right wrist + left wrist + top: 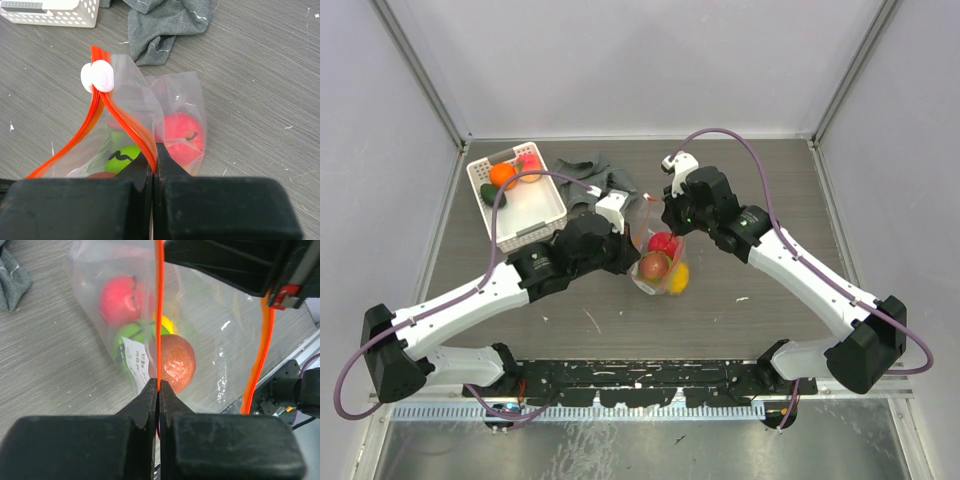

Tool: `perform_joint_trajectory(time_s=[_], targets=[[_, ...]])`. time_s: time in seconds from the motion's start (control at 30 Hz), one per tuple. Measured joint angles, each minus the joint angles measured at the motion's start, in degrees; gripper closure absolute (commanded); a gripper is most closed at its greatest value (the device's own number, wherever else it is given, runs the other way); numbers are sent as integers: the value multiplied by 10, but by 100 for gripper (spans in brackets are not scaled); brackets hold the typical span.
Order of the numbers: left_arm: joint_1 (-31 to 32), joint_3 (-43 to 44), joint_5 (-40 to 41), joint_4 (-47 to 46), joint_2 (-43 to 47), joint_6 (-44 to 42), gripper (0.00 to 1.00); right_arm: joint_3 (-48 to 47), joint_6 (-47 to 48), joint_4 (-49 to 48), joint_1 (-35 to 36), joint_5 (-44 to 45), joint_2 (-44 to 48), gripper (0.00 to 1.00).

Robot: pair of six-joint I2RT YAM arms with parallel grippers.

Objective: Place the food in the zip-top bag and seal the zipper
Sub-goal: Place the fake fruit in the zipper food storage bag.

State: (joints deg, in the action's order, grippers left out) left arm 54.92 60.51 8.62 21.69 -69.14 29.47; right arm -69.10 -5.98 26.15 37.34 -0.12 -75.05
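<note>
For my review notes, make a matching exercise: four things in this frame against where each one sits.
1 round orange toy fruit
2 round brown toy fruit
3 crumpled grey cloth
4 small white slider

A on the red-orange zipper strip
B inside the clear zip-top bag
C in the white lattice basket
D on the table

Pairs: 1-C, 2-B, 3-D, 4-A

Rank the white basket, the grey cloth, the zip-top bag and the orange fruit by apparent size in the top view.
1. white basket
2-3. zip-top bag and grey cloth: they look alike, and the left arm hides part of the cloth, so unranked.
4. orange fruit
</note>
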Motion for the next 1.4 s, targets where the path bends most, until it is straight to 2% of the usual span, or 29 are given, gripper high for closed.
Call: perform_joint_trajectory(time_s=[0.2, 0.4, 0.57, 1.03, 1.23, 1.33, 1.4], targets=[[0, 21, -19, 1, 0, 31, 100, 0, 0, -2, 0, 17, 0, 81], [0, 24, -22, 1, 0, 75, 100, -8, 1, 9, 0, 22, 0, 56], [0, 24, -7, 2, 0, 113, 100, -19, -5, 29, 0, 26, 19, 47], [0, 25, 32, 3, -1, 196, 100, -8, -139, 128, 6, 19, 134, 44], [0, 43, 37, 4, -14, 212, 100, 14, -183, 130, 36, 10, 131, 42], [0, 48, 37, 4, -19, 218, 100, 17, -193, 131, 54, 12, 111, 50], [0, 50, 39, 5, -22, 222, 100, 17, -198, 140, 63, 25, 97, 61]])
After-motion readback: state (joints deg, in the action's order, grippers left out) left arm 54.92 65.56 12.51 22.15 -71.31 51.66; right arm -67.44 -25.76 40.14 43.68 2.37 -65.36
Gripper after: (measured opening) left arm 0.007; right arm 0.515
